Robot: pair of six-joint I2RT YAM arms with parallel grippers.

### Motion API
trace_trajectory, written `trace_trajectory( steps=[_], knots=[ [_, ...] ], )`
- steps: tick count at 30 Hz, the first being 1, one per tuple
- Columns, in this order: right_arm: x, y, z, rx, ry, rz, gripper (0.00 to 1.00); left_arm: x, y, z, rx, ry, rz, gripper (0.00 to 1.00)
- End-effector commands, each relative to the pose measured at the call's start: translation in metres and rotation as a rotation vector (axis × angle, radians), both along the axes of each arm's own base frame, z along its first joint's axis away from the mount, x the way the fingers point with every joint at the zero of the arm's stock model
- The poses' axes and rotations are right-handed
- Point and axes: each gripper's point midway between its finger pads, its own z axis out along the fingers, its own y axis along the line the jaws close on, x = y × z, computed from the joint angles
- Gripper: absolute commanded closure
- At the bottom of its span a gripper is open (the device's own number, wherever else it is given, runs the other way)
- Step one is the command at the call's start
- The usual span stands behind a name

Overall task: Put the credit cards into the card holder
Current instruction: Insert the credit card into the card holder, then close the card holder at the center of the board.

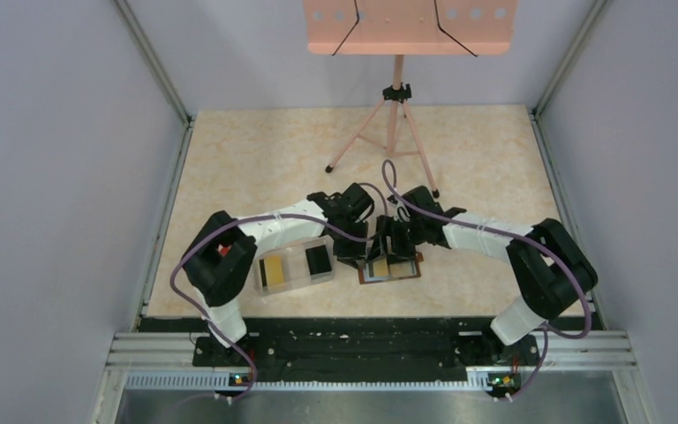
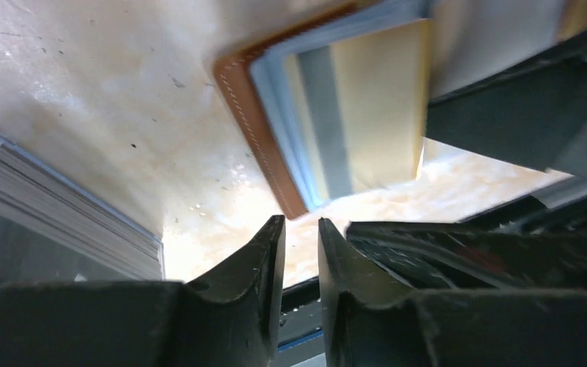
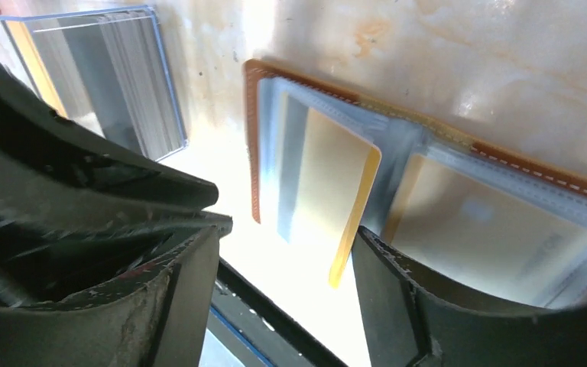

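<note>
The brown card holder [image 1: 391, 277] lies open on the table between my two grippers. In the right wrist view it [image 3: 252, 145] shows pale blue-grey sleeves. A yellow-gold credit card [image 3: 325, 191] sticks partway out of the left sleeve, and another [image 3: 489, 237] sits inside the right sleeve. The left wrist view shows the same wallet edge [image 2: 256, 115] and the protruding card [image 2: 374, 107]. My left gripper [image 2: 301, 223] is empty, its jaws almost together, just short of the wallet corner. My right gripper [image 3: 287, 231] is open and empty, with the card's free edge by its right finger.
A clear plastic tray [image 1: 293, 281] lies left of the wallet and holds a yellow card [image 1: 273, 272] and a black card [image 1: 318, 259]. It also shows in the left wrist view [image 2: 53, 206] and the right wrist view [image 3: 99, 69]. A tripod stand [image 1: 395, 124] is at the back.
</note>
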Motion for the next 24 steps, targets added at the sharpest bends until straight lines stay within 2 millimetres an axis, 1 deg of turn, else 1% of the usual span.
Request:
trace_trajectory(
  steps=[1, 3, 6, 9, 11, 13, 16, 17, 18, 21, 24],
  knots=[
    [0.0, -0.001, 0.023, 0.015, -0.061, -0.014, 0.34, 0.014, -0.016, 0.041, -0.174, -0.106, 0.03, 0.65],
    [0.002, -0.004, 0.028, 0.017, -0.067, -0.025, 0.33, 0.014, -0.014, 0.041, -0.209, -0.101, 0.054, 0.54],
    [0.003, -0.012, 0.029, 0.005, -0.072, -0.04, 0.33, 0.017, -0.007, 0.039, -0.246, -0.094, 0.104, 0.44],
    [0.006, -0.028, 0.024, -0.01, -0.063, -0.083, 0.34, 0.021, 0.006, 0.032, -0.236, -0.093, 0.149, 0.36],
    [0.008, -0.04, 0.017, -0.026, -0.057, -0.111, 0.38, 0.022, 0.01, 0.025, -0.231, -0.078, 0.163, 0.34],
    [0.007, -0.05, 0.007, -0.048, -0.038, -0.136, 0.45, 0.022, 0.008, 0.019, -0.243, -0.059, 0.162, 0.33],
    [0.003, -0.059, -0.009, -0.076, 0.002, -0.157, 0.61, 0.022, 0.003, 0.01, -0.257, -0.031, 0.164, 0.33],
    [0.001, -0.061, -0.015, -0.088, 0.022, -0.159, 0.67, 0.021, 0.003, 0.003, -0.248, -0.016, 0.171, 0.33],
    [-0.001, -0.063, -0.021, -0.101, 0.034, -0.163, 0.71, 0.022, 0.002, 0.0, -0.241, -0.01, 0.178, 0.33],
    [-0.002, -0.066, -0.03, -0.127, 0.056, -0.173, 0.81, 0.024, 0.004, -0.012, -0.208, 0.008, 0.203, 0.33],
    [-0.002, -0.067, -0.034, -0.132, 0.062, -0.177, 0.88, 0.025, 0.0, -0.019, -0.199, 0.02, 0.202, 0.33]
  ],
)
